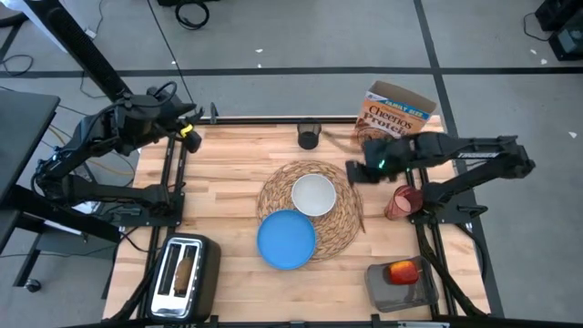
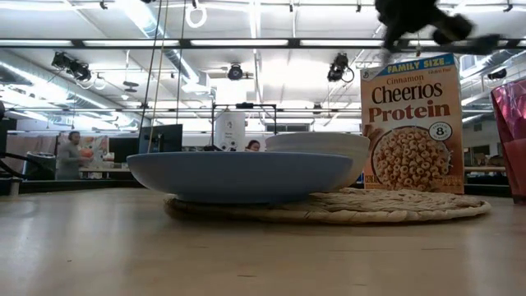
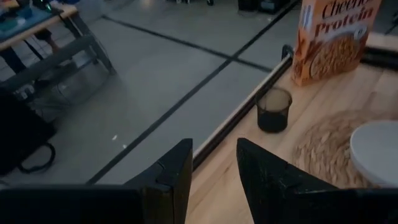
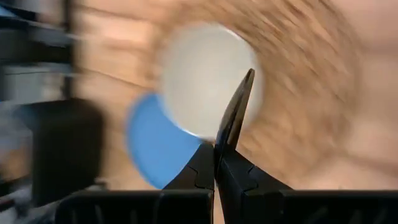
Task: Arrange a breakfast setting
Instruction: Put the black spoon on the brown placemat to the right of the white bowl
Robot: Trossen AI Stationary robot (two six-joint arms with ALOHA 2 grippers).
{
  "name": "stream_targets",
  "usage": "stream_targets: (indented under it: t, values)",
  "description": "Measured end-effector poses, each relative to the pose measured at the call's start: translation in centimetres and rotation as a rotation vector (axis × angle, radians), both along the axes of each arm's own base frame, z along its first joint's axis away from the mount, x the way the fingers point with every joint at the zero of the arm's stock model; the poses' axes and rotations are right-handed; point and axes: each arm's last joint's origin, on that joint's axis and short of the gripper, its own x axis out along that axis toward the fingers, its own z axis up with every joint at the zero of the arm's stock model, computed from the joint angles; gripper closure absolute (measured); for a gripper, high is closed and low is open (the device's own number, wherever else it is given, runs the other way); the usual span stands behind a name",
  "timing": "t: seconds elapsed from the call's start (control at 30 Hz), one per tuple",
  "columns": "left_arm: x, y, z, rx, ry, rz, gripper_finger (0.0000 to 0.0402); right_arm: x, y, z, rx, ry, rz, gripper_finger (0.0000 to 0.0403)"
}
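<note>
The round straw placemat (image 1: 342, 214) lies mid-table and bears the white bowl (image 1: 312, 195); the blue plate (image 1: 286, 240) rests on its near-left part. My right gripper (image 1: 353, 171) hovers over the mat's far right edge, shut on a thin dark piece that looks like the metal spoon (image 4: 239, 106). The Cheerios box (image 1: 396, 111) stands at the far right, and the red cup (image 1: 401, 202) stands right of the mat. The apple (image 1: 403, 271) lies near right. A toast slice (image 1: 185, 271) sticks in the toaster. My left gripper (image 3: 214, 168) is open and empty at the far left. My right gripper pinches one end of the thin spoon-like piece (image 4: 221, 144) between its two shut fingers. The piece runs on past the fingertips, seen edge-on. It is lifted clear, above the bowl and mat. Which end of it is held, I cannot tell.
A silver toaster (image 1: 182, 273) stands at the near left. A small black holder cup (image 1: 309, 138) stands at the far edge beside a rail. The apple lies in a grey see-through container. Bare wood lies between the toaster and my left arm.
</note>
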Motion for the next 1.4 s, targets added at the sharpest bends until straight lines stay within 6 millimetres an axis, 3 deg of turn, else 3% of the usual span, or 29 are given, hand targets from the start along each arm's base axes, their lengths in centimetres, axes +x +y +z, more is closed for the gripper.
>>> stream_targets:
  t: [0.13,0.23,0.47,0.67,1.1,1.4]
  values:
    - [-0.3,-0.2,-0.7,-0.051,0.071,-0.030,0.0269,0.6,1.7,-3.4,0.084,0.149,-0.066,0.0396]
    - [-0.4,-0.3,-1.0,-0.076,0.090,-0.060,0.0269,0.9,2.0,-6.1,0.069,0.229,-0.157,0.0396]
    - [-0.3,-0.5,-0.9,-0.113,0.071,-0.128,0.0269,2.6,-0.5,-9.8,-0.037,0.330,-0.271,0.0396]
    - [-0.2,-0.6,-1.0,-0.157,0.039,-0.142,0.0269,4.1,-2.7,-12.6,-0.004,0.466,-0.286,0.0396]
    - [-0.2,-0.7,-1.0,-0.195,0.010,-0.145,0.0269,5.8,-5.9,-15.2,0.045,0.484,-0.267,0.0393]
    - [-0.2,-0.7,-0.9,-0.193,0.006,-0.144,0.0269,5.9,-7.1,-16.0,0.082,0.498,-0.274,0.0338]
